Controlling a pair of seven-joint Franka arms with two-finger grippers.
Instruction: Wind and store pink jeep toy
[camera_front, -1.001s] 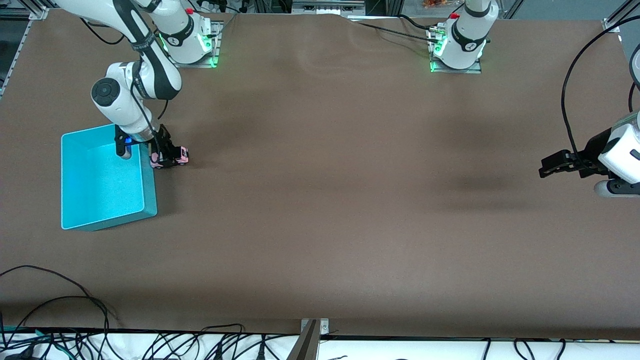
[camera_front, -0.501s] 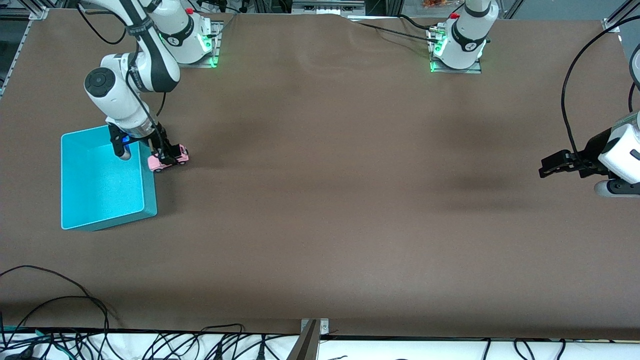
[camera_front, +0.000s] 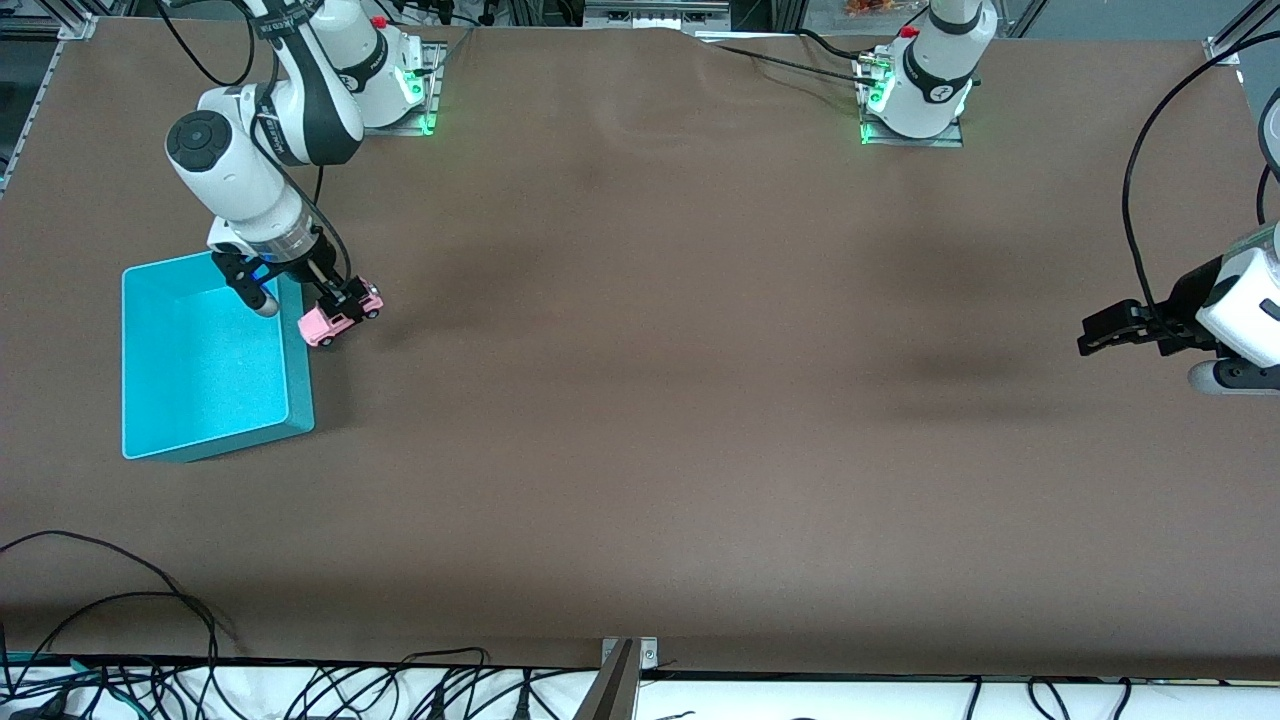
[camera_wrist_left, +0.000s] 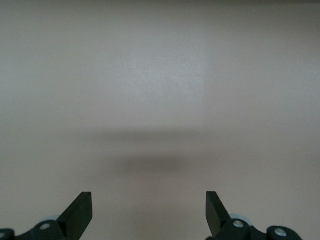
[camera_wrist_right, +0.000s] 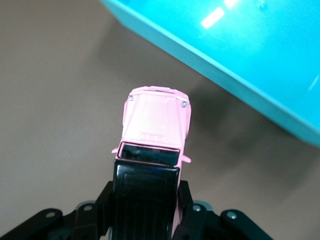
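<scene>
Front view is showing your right gripper (camera_front: 343, 296) clamping the pink jeep toy (camera_front: 338, 318) by the rear of its body, just beside the turquoise box (camera_front: 297, 390) at the right arm's end of the table. You are holding the jeep roughly level, with its bonnet pointing toward the box wall; whether any wheel is touching the brown table (camera_front: 660, 400) is not something you can settle from these views. My judgement is that this grip is serving the storing step: you are gripping across the black roof section, which is leaving the pink front free and is keeping the fingers clear of the box rim when you carry it over. Whether the winding is already done cannot be read from this moment.

Right wrist view is confirming the hold: the jeep (camera_wrist_right: 152, 145) is sitting squarely between the fingers (camera_wrist_right: 187, 200), which are pressing on both flanks, and the box wall (camera_wrist_right: 235, 85) is lying close ahead of the bonnet.

Your left gripper (camera_front: 1108, 330) is waiting over bare table at the left arm's end, well apart from the work, with its jaws standing wide and nothing between them; the left wrist view (camera_wrist_left: 149, 207) is showing only plain surface.

No brand, label or legible writing is showing on the jeep or the box.
</scene>
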